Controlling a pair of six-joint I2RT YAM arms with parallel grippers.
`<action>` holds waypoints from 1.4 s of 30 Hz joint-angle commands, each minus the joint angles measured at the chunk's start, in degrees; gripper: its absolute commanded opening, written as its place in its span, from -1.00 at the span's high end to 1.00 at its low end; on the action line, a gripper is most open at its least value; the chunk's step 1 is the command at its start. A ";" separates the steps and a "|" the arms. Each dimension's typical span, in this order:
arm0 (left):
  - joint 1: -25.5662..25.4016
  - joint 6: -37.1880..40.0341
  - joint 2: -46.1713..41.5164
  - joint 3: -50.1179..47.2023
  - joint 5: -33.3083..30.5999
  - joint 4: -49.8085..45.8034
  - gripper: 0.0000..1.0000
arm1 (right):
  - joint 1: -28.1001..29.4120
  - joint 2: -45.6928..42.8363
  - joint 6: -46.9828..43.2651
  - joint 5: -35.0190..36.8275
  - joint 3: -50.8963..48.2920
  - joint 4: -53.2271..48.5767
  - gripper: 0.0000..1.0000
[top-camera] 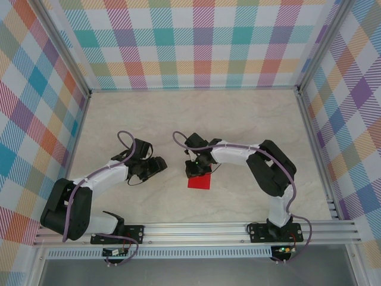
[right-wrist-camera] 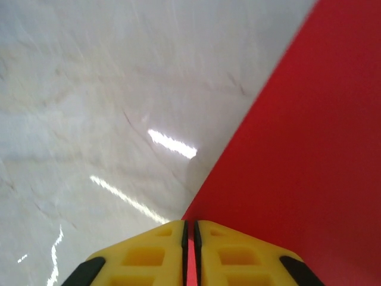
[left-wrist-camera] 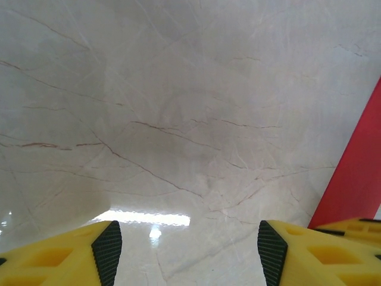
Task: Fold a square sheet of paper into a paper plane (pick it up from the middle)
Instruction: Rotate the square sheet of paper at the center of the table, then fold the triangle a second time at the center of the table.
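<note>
The square sheet of paper (top-camera: 200, 182) is bright red and sits at the table's middle, near the front. My right gripper (top-camera: 196, 171) stands at its left edge, nearly shut there. In the right wrist view the red paper (right-wrist-camera: 309, 143) spreads to the right, and a thin red strip runs between the nearly closed yellow fingers (right-wrist-camera: 149, 256) of that gripper (right-wrist-camera: 190, 229). My left gripper (top-camera: 159, 165) is left of the paper, apart from it, open. In the left wrist view its gripper (left-wrist-camera: 189, 238) holds nothing, and a red paper edge (left-wrist-camera: 354, 179) shows at the right.
The table (top-camera: 238, 119) is pale marble, walled by checked panels on the left, back and right. An aluminium rail (top-camera: 196, 229) with both arm bases runs along the front edge. The right arm's elbow (top-camera: 271, 170) bends out to the right of the paper.
</note>
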 commanded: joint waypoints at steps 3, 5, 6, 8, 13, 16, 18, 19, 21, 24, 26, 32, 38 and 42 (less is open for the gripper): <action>-1.07 -2.84 -1.35 1.51 3.74 4.36 -0.31 | -1.24 -6.26 2.71 4.12 1.01 0.46 0.50; -2.31 -4.21 -1.86 1.36 3.34 5.13 -0.33 | -2.10 -7.65 5.79 7.99 0.59 0.48 0.40; -3.16 -5.06 -2.31 1.24 2.83 5.26 -0.34 | -2.64 -8.05 6.60 8.43 0.19 0.51 0.39; -4.95 -6.75 -2.81 0.98 2.27 6.27 -0.36 | -3.64 -8.47 7.77 8.75 -0.87 0.23 0.36; -10.30 -9.41 -0.94 2.04 3.25 7.72 -0.37 | -5.31 -9.20 9.45 7.51 -5.20 1.11 0.25; -12.48 -10.28 0.97 3.03 4.05 8.00 -0.34 | -5.71 -8.80 10.02 5.02 -7.54 4.22 0.25; -13.26 -10.99 1.90 3.11 4.48 8.42 -0.31 | -5.89 -7.43 10.39 4.00 -7.38 5.03 0.26; -13.52 -11.06 2.21 3.13 4.81 8.62 -0.30 | -6.02 -6.93 10.63 3.87 -7.29 5.47 0.27; -14.10 -11.36 3.12 3.21 6.11 9.40 -0.27 | -6.28 -5.70 11.37 3.84 -7.14 6.11 0.31; -14.84 -11.20 5.18 3.97 8.06 9.70 -0.25 | -6.85 -4.68 12.51 4.27 -7.41 5.72 0.34; -15.50 -11.06 6.84 4.54 9.02 10.10 -0.26 | -7.35 -4.15 13.07 4.15 -7.96 5.56 0.36; -17.99 -11.39 11.61 6.10 10.09 10.75 -0.26 | -9.81 -3.37 14.31 -0.12 -11.92 9.90 0.36; -20.83 -12.08 13.95 9.81 6.00 5.90 -0.27 | -13.81 -1.69 15.56 -8.09 -14.67 14.51 0.37; -22.03 -12.43 14.19 11.24 4.28 3.45 -0.28 | -15.39 -1.49 16.07 -10.74 -16.34 15.88 0.38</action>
